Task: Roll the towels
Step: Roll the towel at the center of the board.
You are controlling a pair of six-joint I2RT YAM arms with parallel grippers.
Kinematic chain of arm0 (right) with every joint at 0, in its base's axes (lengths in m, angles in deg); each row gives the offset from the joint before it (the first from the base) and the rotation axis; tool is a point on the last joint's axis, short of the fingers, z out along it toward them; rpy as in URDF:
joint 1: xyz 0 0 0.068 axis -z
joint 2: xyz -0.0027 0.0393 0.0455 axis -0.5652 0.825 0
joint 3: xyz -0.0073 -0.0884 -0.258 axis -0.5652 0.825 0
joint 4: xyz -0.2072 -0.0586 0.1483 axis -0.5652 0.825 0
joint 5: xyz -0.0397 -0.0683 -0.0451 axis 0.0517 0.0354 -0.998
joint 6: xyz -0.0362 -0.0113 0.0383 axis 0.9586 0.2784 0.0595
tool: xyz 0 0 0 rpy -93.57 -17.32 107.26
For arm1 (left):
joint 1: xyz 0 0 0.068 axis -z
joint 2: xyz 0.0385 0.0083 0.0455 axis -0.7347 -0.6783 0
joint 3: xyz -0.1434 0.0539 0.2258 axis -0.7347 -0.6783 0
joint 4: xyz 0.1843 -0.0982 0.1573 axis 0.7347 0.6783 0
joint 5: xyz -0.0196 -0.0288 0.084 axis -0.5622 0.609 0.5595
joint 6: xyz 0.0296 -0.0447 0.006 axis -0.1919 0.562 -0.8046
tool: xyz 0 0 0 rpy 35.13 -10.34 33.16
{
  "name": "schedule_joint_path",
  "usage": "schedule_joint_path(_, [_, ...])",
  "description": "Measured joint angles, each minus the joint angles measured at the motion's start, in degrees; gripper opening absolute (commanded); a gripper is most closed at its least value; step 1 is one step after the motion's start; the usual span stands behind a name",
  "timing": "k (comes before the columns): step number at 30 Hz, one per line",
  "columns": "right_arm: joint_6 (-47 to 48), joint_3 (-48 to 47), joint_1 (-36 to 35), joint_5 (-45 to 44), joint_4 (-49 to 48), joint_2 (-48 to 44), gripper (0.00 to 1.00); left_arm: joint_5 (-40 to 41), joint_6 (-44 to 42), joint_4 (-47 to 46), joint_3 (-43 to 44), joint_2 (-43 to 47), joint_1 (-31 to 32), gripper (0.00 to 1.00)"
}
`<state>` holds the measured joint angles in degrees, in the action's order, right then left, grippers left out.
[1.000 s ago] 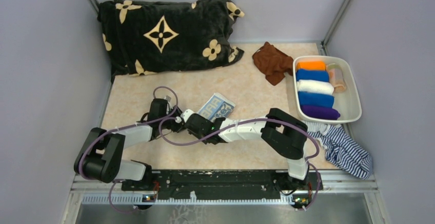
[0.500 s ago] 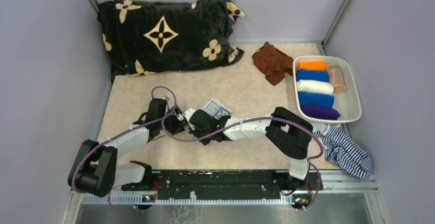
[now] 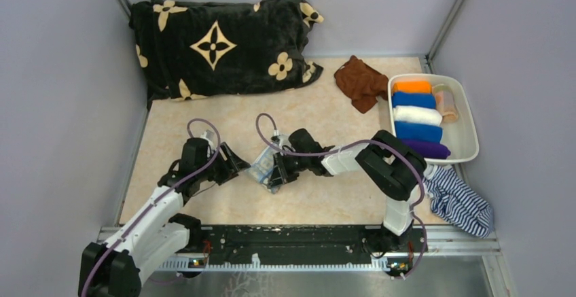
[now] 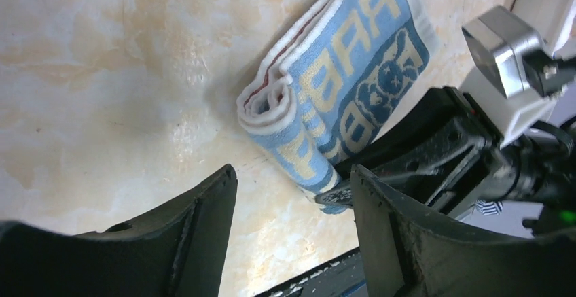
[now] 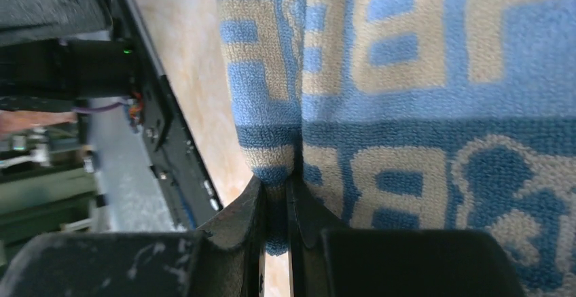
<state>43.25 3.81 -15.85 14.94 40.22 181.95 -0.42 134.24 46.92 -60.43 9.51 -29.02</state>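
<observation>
blue-white towel lies mid-worktop, between the claws, its layered end facing the left claw — which gapes wide, empty, just beside it. right claw is pinched tight on the towel's near edge — already in contact.

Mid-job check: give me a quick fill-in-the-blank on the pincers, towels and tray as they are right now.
1. The printed towel is pinched in the right pincer, whose jaws are ___.
2. The left pincer holds nothing and stands ___.
3. The brown towel lies crumpled beside the tray, not yet ___.
4. The roll at the tray's near end is ___.

Missing words: shut; open; rolled; purple.
</observation>
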Motion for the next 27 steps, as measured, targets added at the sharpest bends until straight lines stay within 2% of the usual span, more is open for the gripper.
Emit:
schedule_joint_path(7, [-14.0, 4.5, 6.2, 11.5, -14.1, 4.4, 0.00, -2.9, 1.7, -1.7, -3.9, -0.8, 0.0, 0.67])
schedule_joint_path(14, [-20.8, 4.8, 8.9, 16.1, -19.2, 8.0, 0.00, -5.7, 3.0, -8.2, -4.2, -9.3, 0.0, 0.64])
schedule_joint_path(22, [-20.7, 4.5, 9.2, 16.7, -17.6, 8.9, 0.02, -8.3, 4.0, -15.5, -4.1, -17.2, 0.0, 0.63])
schedule_joint_path(27, [-17.7, 2.1, 9.2, 16.3, -12.2, 8.9, 0.17, -9.2, 5.0, -19.1, -3.7, -20.3, 0.0, 0.63])
